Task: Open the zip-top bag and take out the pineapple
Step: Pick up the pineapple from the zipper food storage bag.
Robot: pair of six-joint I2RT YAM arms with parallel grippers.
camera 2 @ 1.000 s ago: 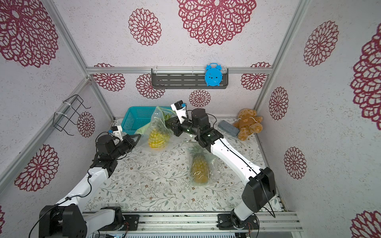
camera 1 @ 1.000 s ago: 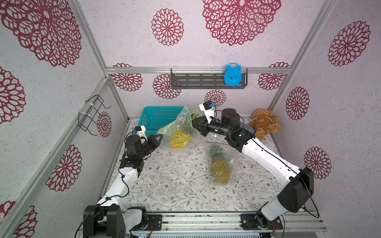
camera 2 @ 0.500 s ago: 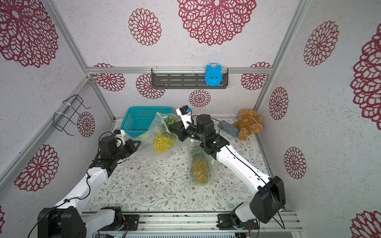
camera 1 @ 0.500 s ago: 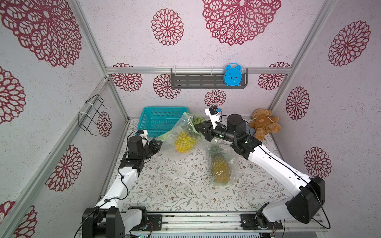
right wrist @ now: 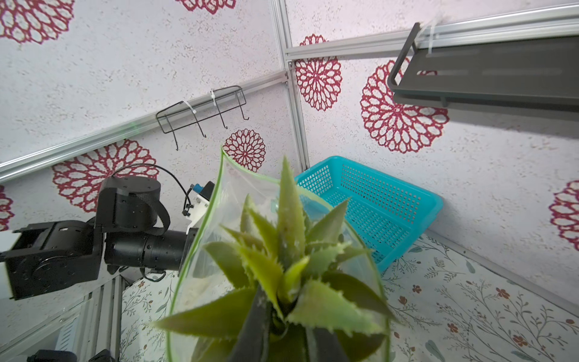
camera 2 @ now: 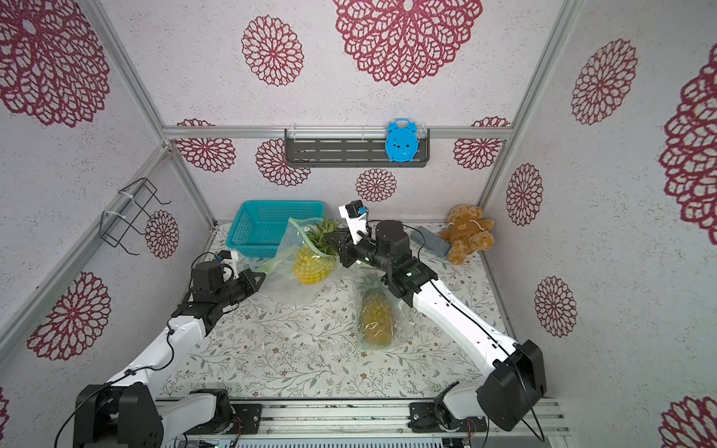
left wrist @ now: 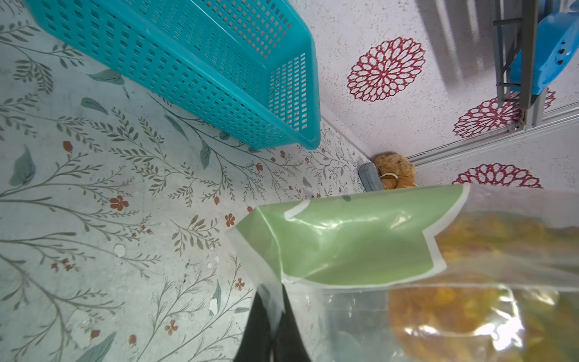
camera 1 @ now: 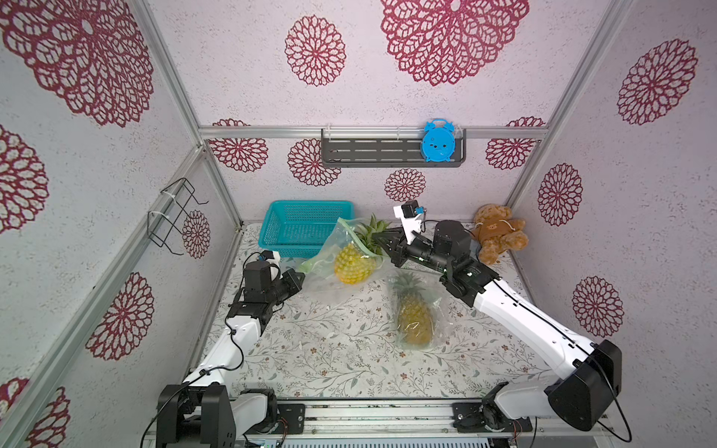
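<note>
From my console, the zip-top bag (camera 1: 324, 254) reads as thin clear plastic film, glossy and creased, and its green panel (left wrist: 360, 244) is flatter in sheen. The pineapple (camera 1: 353, 267) has rough, knobbly yellow skin, and its leaves (right wrist: 288, 260) look waxy with saw-toothed edges. A second pineapple (camera 1: 413, 316) lies in crinkled, shiny film. The basket (camera 1: 310, 203) is moulded teal plastic, perforated and slightly glossy. The bench (camera 1: 329, 349) cover is matt print, scuffed with white flecks. The walls (camera 1: 240, 85) are rough and matt. The shelf (camera 1: 372, 153) is dark matt metal, the clock (camera 1: 437, 141) smooth blue plastic, and the teddy bear (camera 1: 496, 236) fuzzy plush.
</note>
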